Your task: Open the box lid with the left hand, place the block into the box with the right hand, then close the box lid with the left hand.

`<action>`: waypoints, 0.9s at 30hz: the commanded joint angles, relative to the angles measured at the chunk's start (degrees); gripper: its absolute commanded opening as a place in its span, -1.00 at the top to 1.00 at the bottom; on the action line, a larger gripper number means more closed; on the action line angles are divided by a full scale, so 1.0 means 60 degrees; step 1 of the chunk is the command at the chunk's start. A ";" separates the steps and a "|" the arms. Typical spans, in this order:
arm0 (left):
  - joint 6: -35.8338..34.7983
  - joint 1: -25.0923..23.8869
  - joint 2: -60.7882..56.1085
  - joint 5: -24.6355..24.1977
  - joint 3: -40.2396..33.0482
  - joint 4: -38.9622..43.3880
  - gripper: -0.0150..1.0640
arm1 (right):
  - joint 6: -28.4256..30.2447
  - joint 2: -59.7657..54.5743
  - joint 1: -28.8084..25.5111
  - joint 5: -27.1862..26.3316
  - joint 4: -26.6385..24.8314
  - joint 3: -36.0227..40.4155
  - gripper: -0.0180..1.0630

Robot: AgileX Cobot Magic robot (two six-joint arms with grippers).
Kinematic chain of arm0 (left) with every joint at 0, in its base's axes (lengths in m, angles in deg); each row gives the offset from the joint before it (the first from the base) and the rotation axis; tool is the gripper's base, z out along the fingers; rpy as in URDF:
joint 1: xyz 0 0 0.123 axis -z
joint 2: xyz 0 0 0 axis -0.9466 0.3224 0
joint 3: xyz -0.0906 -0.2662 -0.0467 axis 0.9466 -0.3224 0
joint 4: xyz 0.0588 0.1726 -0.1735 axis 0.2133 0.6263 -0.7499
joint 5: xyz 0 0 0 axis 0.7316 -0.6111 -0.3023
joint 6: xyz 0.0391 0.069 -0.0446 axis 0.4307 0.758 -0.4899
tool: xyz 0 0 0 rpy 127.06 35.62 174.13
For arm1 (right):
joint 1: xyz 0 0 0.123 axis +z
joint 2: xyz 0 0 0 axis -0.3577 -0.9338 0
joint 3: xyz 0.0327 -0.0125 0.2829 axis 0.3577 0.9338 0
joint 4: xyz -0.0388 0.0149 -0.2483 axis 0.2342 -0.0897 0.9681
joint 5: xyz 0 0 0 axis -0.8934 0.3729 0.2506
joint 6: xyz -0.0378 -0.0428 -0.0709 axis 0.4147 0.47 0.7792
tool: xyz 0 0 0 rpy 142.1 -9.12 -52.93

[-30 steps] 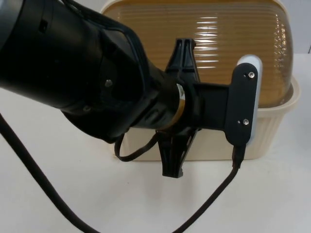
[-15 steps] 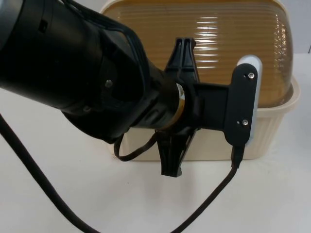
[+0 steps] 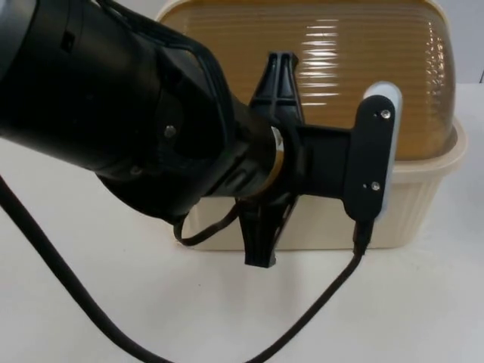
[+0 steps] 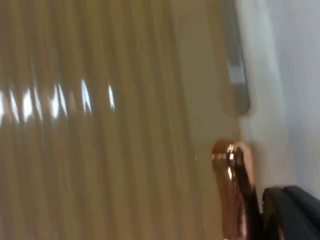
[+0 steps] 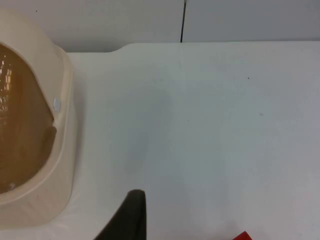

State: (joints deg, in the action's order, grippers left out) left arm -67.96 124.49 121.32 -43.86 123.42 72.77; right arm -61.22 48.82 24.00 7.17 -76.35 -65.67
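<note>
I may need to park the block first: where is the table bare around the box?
Bare white table runs from the cream ribbed plastic box out to the grey partition wall. The strip in front of the box is crowded by the left gripper hanging over the amber ribbed lid.

The left arm (image 3: 128, 113) covers the near left part of the box (image 3: 423, 204) and its amber lid (image 3: 363, 68). The lid's copper handle (image 4: 235, 185) is blurred and cut by the frame edge. A red corner (image 5: 243, 236), perhaps the block, is cropped.
</note>
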 commanded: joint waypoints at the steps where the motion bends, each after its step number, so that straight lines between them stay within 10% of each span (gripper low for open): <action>1: -0.0019 -0.0015 -0.0014 -0.0381 0.0069 -0.0002 0.98 | -0.0002 0.0008 0.0039 -0.0097 -0.0017 -0.0061 -0.97; 27: 0.0326 -0.1603 -0.0014 0.0204 0.2268 -0.0002 0.98 | -0.0002 0.0008 0.0039 -0.0097 -0.0017 -0.0061 -0.97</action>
State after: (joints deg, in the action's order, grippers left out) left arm -66.12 115.95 121.40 -44.16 135.84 72.77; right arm -61.22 48.82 24.00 7.17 -76.35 -65.67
